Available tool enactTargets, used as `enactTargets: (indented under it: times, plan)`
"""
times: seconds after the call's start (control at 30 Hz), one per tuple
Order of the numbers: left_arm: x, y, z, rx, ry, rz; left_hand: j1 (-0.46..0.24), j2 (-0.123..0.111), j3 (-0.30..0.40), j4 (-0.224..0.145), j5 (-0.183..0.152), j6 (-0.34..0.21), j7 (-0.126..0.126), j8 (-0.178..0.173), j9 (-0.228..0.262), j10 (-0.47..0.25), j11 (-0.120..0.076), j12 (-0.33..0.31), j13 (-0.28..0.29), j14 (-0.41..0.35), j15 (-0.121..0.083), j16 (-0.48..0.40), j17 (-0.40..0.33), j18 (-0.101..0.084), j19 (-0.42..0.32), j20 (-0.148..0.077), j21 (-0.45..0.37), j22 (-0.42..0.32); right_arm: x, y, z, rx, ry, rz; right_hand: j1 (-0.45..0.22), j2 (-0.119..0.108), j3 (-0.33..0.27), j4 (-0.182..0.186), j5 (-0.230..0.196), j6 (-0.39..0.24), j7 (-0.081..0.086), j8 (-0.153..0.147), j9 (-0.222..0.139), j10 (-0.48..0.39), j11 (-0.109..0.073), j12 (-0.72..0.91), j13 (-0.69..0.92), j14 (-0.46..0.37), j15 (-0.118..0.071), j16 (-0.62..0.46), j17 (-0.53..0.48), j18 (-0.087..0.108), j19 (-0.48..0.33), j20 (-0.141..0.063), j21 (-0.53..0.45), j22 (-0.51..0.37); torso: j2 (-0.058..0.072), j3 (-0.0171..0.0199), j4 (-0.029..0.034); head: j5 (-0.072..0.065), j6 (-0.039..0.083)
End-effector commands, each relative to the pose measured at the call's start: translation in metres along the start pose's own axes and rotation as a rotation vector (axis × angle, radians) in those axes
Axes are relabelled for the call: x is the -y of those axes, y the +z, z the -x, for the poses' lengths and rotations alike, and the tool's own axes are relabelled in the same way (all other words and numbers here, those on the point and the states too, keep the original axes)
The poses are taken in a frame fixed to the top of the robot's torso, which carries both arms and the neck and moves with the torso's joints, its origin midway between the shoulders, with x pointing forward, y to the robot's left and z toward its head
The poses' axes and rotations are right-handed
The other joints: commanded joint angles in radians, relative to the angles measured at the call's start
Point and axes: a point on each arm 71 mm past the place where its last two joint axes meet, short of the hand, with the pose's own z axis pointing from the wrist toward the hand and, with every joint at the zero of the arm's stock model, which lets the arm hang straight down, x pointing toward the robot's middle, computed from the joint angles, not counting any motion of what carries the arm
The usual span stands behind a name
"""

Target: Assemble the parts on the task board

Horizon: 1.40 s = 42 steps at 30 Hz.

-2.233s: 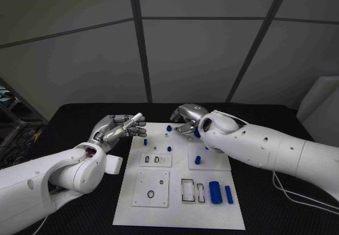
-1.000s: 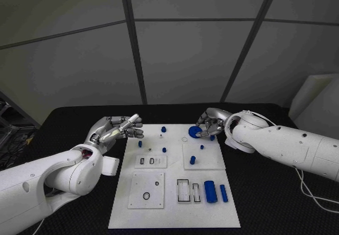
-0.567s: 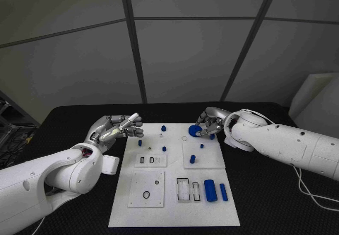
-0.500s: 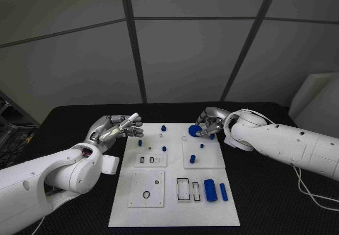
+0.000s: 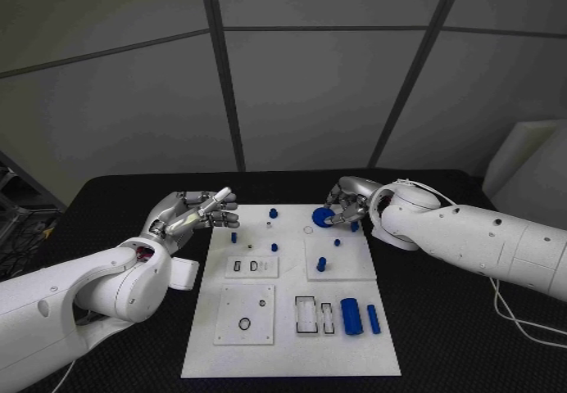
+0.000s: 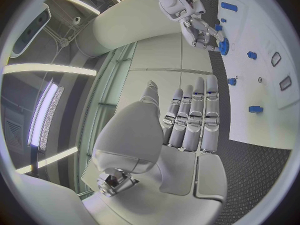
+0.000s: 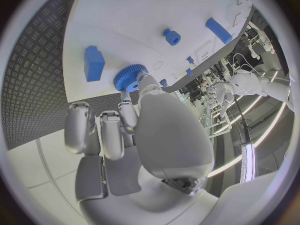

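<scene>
The white task board point(image 5: 278, 344) lies in the middle of the black table. My right hand point(image 5: 351, 203) pinches a blue gear point(image 5: 321, 217) just over the board's far edge. The right wrist view shows the gear point(image 7: 128, 77) between thumb and fingertip, close above the board point(image 7: 125, 20), beside a blue block point(image 7: 94, 63). My left hand point(image 5: 195, 213) hovers at the board's far left corner, fingers straight and apart, holding nothing point(image 6: 190, 120). Small blue pegs point(image 5: 274, 247) stand on the far half. A thick blue cylinder point(image 5: 350, 315) and a thin one point(image 5: 374, 320) lie near the right front.
Square inset plates with slots and rings point(image 5: 251, 266) sit across the board's middle and front. Black table point(image 5: 118, 196) surrounds the board on all sides. A white panel point(image 5: 532, 164) stands at the far right.
The right hand has moved right from over the board's far middle and now holds the blue gear pinched at the far edge. The left hand has hardly moved.
</scene>
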Motion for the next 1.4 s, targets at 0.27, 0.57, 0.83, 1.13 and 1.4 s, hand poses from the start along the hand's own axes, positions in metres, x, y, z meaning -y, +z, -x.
enactTargets:
  times: [0.27,0.57,0.83,1.13,1.4]
  plan:
    - [0.0,0.001,-0.001,-0.027,-0.017,0.01,-0.007,0.008,-0.008,0.001,-0.002,0.001,0.005,-0.007,-0.001,0.004,0.006,-0.006,-0.001,-0.006,0.0,-0.005,0.002,-0.012,-0.006,0.0,-0.007,-0.001,-0.006,0.001,0.001,0.058,-0.141,0.008,0.027,0.04,0.038,-0.016,-0.103,0.052,-0.013,0.019,0.0,0.038,-0.011,0.052,0.066,0.067,-0.009,0.011,0.081,-0.013,0.025,-0.009,0.015,0.025,-0.001,0.0001,0.0,-0.002,-0.003]
    - [-0.001,0.001,0.0,-0.031,-0.019,0.014,-0.007,0.009,-0.008,0.001,-0.002,0.001,0.005,-0.008,-0.001,0.004,0.006,-0.007,-0.001,-0.006,0.0,-0.006,0.002,-0.012,-0.006,0.001,-0.007,-0.001,-0.023,-0.005,0.006,0.168,-0.128,0.084,0.023,0.038,0.077,-0.013,-0.063,0.068,-0.017,0.01,-0.003,0.073,-0.015,0.106,0.134,0.073,-0.013,0.023,0.109,-0.024,0.062,-0.014,0.037,0.076,0.0,0.0009,-0.0001,0.002,-0.003]
    - [-0.001,0.001,0.001,-0.03,-0.019,0.016,-0.006,0.011,-0.007,0.0,-0.002,0.001,0.005,-0.009,-0.001,0.004,0.006,-0.008,-0.001,-0.006,0.0,-0.007,0.003,-0.011,-0.007,0.001,-0.008,-0.002,-0.048,-0.016,0.008,0.229,-0.09,0.157,0.014,0.03,0.092,-0.009,-0.051,0.068,-0.015,0.001,-0.006,0.084,-0.014,0.124,0.157,0.075,-0.012,0.029,0.122,-0.027,0.074,-0.013,0.045,0.093,-0.001,-0.0002,0.0004,0.005,-0.002]
    - [-0.001,0.001,0.001,-0.033,-0.02,0.019,-0.001,0.014,-0.006,-0.005,-0.002,0.001,0.006,-0.011,-0.001,0.003,0.006,-0.011,-0.001,-0.005,0.0,-0.01,0.005,-0.011,-0.007,0.001,-0.008,-0.003,-0.075,-0.014,0.001,0.207,-0.077,0.208,0.006,0.025,0.098,-0.006,-0.05,0.066,-0.013,-0.005,-0.007,0.083,-0.012,0.123,0.158,0.075,-0.011,0.03,0.124,-0.027,0.074,-0.013,0.045,0.094,0.0,-0.0006,0.0024,0.011,-0.003]
    - [-0.001,0.001,0.001,-0.032,-0.019,0.018,0.0,0.014,-0.006,-0.006,-0.002,0.001,0.006,-0.012,-0.001,0.003,0.007,-0.011,-0.001,-0.005,0.0,-0.011,0.005,-0.011,-0.007,0.001,-0.008,-0.003,-0.096,-0.003,-0.008,0.179,-0.079,0.233,0.005,0.024,0.1,-0.005,-0.051,0.064,-0.013,-0.007,-0.008,0.082,-0.011,0.123,0.158,0.075,-0.01,0.03,0.125,-0.027,0.074,-0.012,0.045,0.093,0.0,-0.0015,0.0037,0.018,-0.007]
